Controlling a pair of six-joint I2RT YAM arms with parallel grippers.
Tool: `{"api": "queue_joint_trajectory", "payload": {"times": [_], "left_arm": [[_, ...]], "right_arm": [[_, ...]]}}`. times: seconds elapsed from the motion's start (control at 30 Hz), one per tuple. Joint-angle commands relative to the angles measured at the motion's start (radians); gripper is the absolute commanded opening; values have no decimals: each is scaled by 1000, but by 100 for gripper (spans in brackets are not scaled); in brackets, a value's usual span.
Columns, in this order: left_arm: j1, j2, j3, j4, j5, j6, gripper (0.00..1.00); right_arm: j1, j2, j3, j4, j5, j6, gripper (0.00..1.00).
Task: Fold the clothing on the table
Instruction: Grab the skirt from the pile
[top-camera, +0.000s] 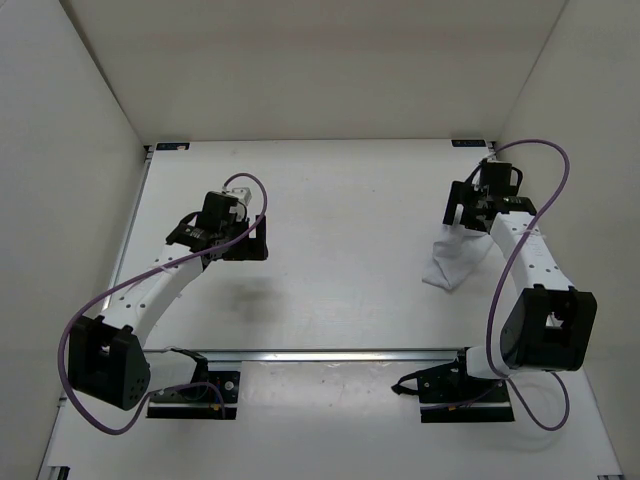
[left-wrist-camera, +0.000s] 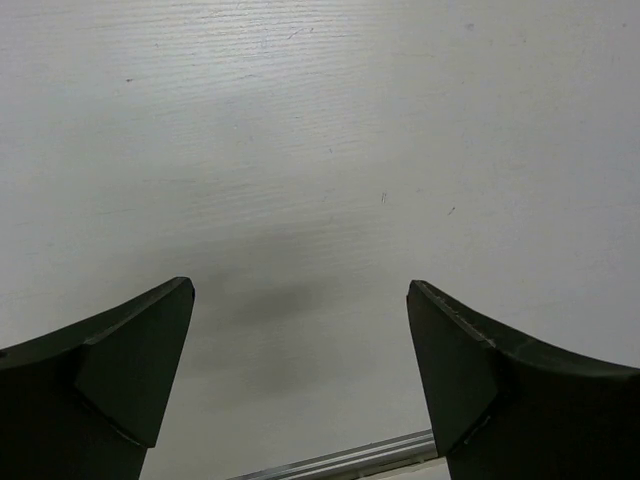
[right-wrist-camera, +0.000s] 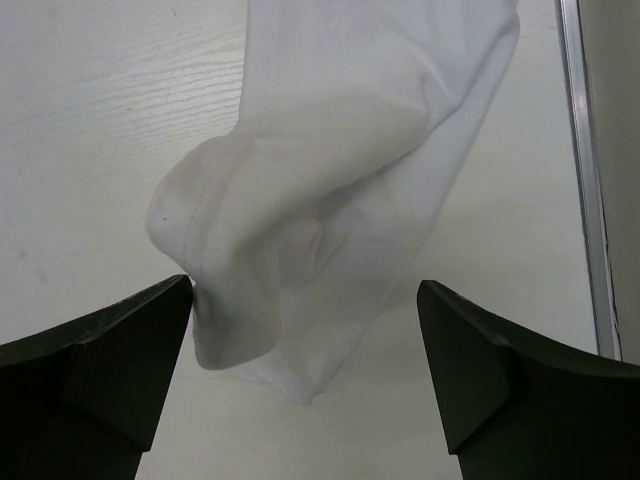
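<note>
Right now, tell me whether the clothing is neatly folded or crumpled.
Crumpled, not folded. The clothing sits in an irregular, puffed-up heap with loose rounded creases on the table, with no flat stacked layers.

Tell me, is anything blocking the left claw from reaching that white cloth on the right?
Nothing visible. Only bare table lies between the left gripper and the clothing. The right gripper hangs open over the clothing, so the two might crowd there.

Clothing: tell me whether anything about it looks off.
Yes. The clothing lies crumpled in a heap near the right edge of the table, not spread flat. A fold humps up between the open fingers of the right gripper.
</note>
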Motion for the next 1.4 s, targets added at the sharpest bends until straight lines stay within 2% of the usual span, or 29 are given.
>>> {"api": "queue_joint_trajectory", "payload": {"times": [0.0,0.33,0.47,0.73,0.8,0.87,0.93,0.97,1.03,1.07,1.1,1.23,1.3,1.37], "left_arm": [[1,-20,24,-1,-28,12,99],[-5,-20,41,-11,-52,24,99],[12,-44,3,9,-32,20,99],[-2,-18,21,22,-21,23,98],[0,-23,12,32,-19,23,98],[-2,-33,0,29,-21,20,99],[1,-36,-14,35,-19,21,99],[3,-35,-16,32,-18,20,99],[6,-46,-20,32,-22,21,99],[9,-47,-20,30,-15,23,99],[6,-46,-19,29,-19,24,99],[3,-55,-14,15,-18,26,99],[1,-50,-16,28,-3,31,98],[4,-47,-19,48,11,23,99]], "right_arm": [[-21,-12,7,24,18,17,93],[-91,5,-48,36,6,36,95],[-73,41,-18,40,11,44,95],[-53,58,-5,98,-20,73,93],[-52,65,-19,119,-44,73,89],[-38,65,-34,149,-63,66,80],[-33,70,-50,186,-80,63,50],[-32,70,-51,191,-96,61,42],[-35,91,-56,241,-106,59,16],[-33,99,-57,244,-106,53,10],[-35,123,-44,237,-145,58,0],[-26,171,94,182,-222,44,0],[29,174,210,165,-256,0,0],[138,194,339,105,-273,-40,0]]}}
